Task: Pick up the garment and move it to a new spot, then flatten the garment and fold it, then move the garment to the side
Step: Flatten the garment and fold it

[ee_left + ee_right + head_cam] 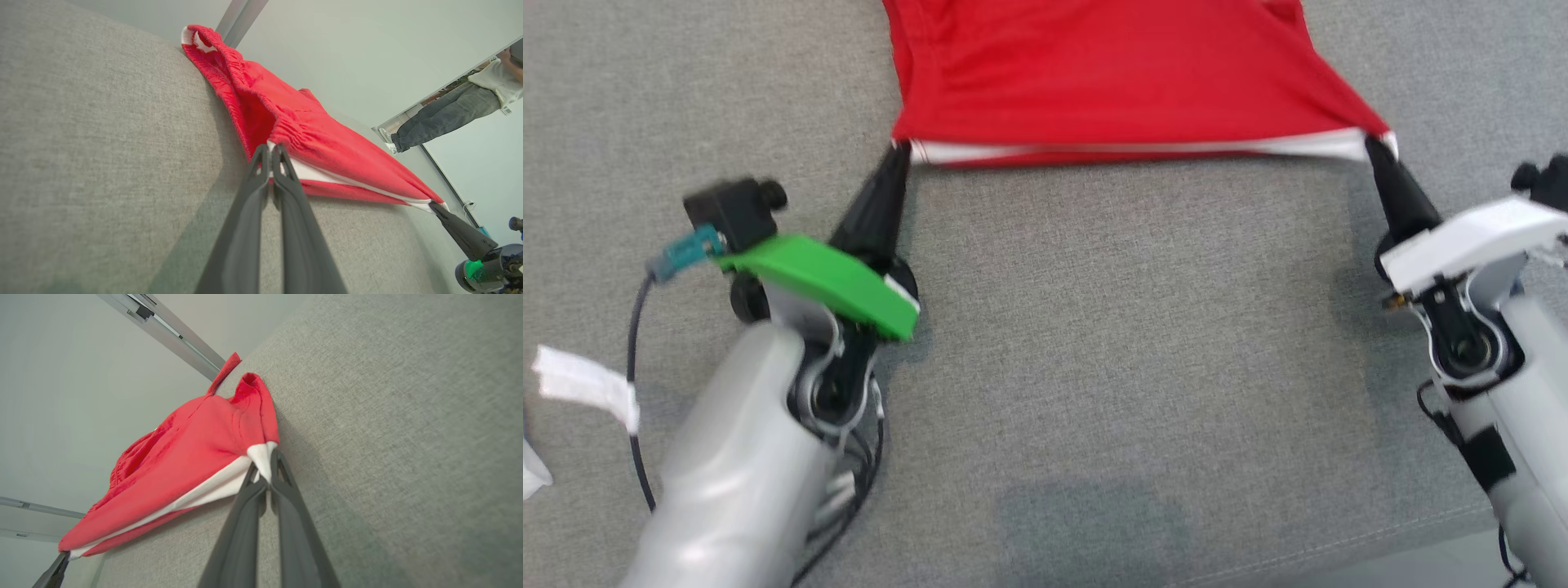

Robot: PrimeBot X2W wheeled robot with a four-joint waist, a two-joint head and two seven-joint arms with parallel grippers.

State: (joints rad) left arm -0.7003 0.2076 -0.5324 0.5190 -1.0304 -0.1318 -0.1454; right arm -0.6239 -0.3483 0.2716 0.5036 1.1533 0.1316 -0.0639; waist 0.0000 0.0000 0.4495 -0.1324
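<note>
Head view: the jaws of the left gripper (900, 151) pinch the near left corner of the red garment (1111, 73), and those of the right gripper (1376, 143) pinch its near right corner. Its white edge stretches taut between them, and the rest lies farther back on the grey surface (1127, 327).

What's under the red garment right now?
The grey upholstered surface runs under the red garment, whose near hem corners the left gripper and right gripper pinch. Anything lying beneath the cloth is covered.

My forearms (735, 457) pale grey; green cover (825, 282) on left wrist, white cover (1470, 237) on right; long dark tapered fingers (878, 204); black cable (636, 384) trailing.
</note>
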